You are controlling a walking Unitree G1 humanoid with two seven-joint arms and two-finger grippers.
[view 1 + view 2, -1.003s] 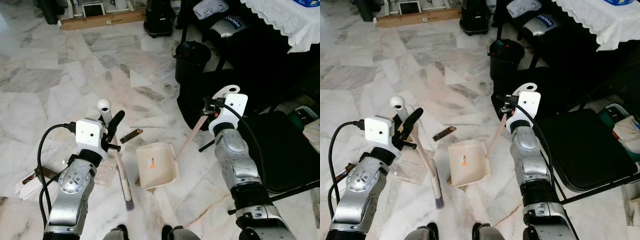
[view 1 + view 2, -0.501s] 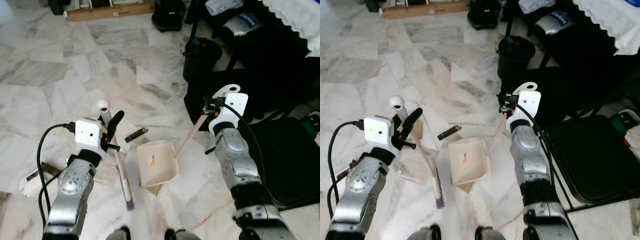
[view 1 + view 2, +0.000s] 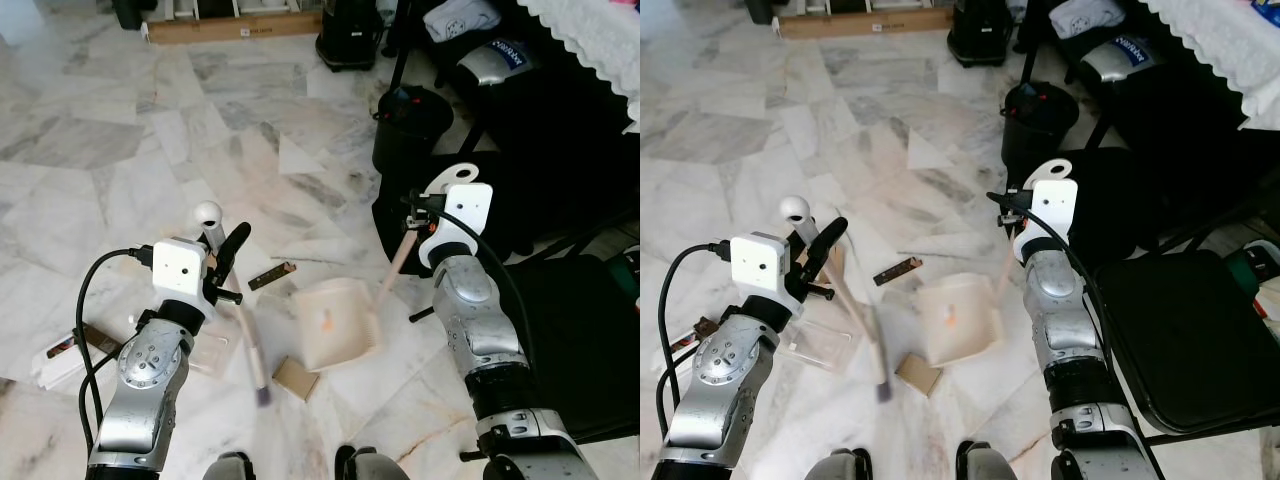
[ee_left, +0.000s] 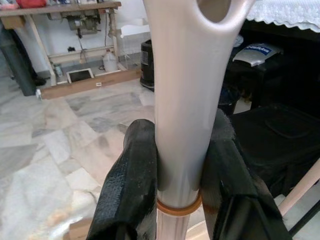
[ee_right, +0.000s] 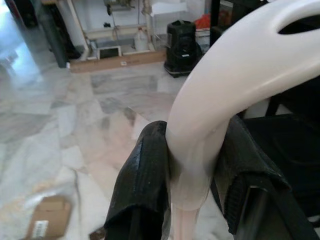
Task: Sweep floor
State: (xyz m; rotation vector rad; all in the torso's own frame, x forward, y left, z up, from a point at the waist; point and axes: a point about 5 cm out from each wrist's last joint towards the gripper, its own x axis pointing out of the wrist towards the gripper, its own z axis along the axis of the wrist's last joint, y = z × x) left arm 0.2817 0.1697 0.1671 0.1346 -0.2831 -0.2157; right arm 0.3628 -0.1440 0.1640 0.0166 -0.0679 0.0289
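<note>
Beside the dustpan [image 3: 335,322], in the left eye view, a brown cardboard scrap [image 3: 296,378] lies just off the pan's near corner, between it and the brush [image 3: 252,345] head, whose shaft slants down from the left gripper [image 3: 225,262]; the left arm is nearer. Left wrist view: fingers [image 4: 131,187] clamped on the brush handle. Right wrist view: the right gripper [image 5: 192,182] clamped on the dustpan handle

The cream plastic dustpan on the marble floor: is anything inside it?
Inside the cream plastic dustpan a small orange fleck shows on its tray. Any finer dust is too blurred to make out. A flat brown cardboard piece lies on the floor outside its front edge.
</note>
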